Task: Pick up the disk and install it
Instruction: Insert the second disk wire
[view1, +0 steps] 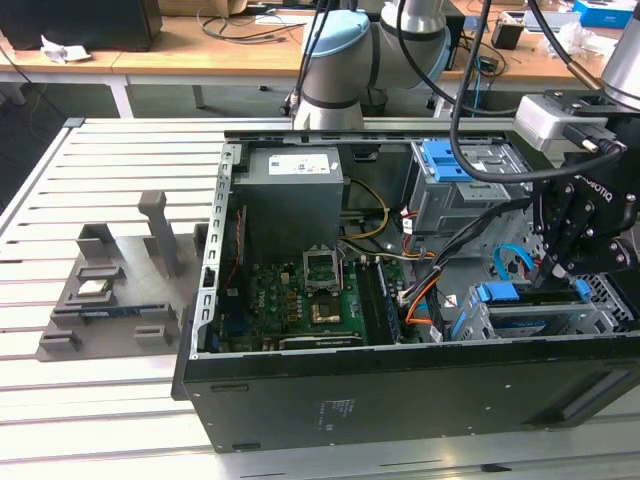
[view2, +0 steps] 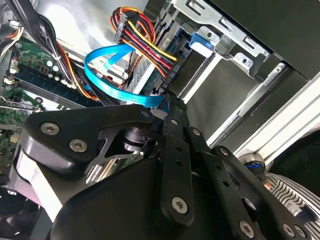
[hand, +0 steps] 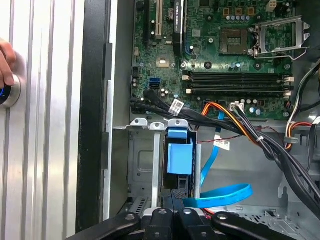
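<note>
The black gripper (view1: 562, 262), jaws closed together and empty, hangs above the blue-framed silver disk (view1: 545, 318) seated at the open black computer case's (view1: 400, 395) right.

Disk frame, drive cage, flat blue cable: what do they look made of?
Disk frame: bright blue, matte, evenly coloured, so probably moulded plastic. Drive cage: bare silvery-grey sheet metal, judging by the punched holes and folded tabs. Flat blue cable: thin glossy ribbon that bends in a loop, likely a flexible plastic jacket. The black claw sits right at the frame.
</note>
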